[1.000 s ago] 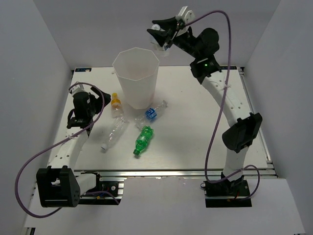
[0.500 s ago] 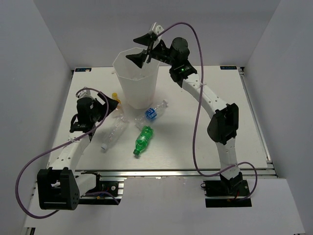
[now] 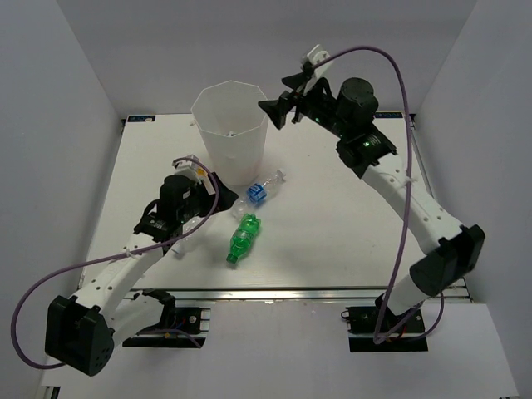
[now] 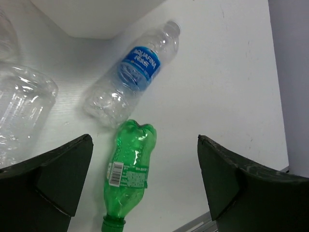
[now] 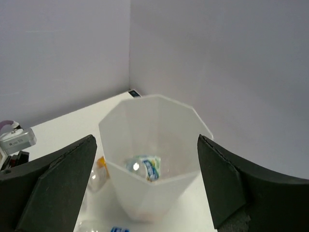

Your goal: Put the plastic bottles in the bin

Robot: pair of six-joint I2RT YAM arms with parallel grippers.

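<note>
The white faceted bin (image 3: 230, 137) stands at the back of the table. Inside the bin (image 5: 159, 203) lies one clear bottle with a blue-green label (image 5: 147, 166). My right gripper (image 3: 285, 97) hangs open and empty just right of the rim, its view looking into the bin past my right gripper (image 5: 146, 137). A green bottle (image 3: 243, 237) and a clear blue-labelled bottle (image 3: 262, 191) lie in front of the bin. My left gripper (image 3: 218, 193) is open above them, with the green bottle (image 4: 129, 169) between its fingers' lines and the blue-labelled bottle (image 4: 133, 72) beyond. A clear bottle (image 4: 19, 111) lies to its left.
An orange-capped bottle (image 5: 100, 162) shows beside the bin's left side. The white table (image 3: 349, 216) ends in an aluminium rail (image 3: 274, 293) at the front. Grey walls close in the back and sides. Purple cables loop off both arms.
My right gripper swung over the bin, opened and dropped its bottle in, then drew back to the right. My left arm reached right, over the green and blue-labelled bottles.
</note>
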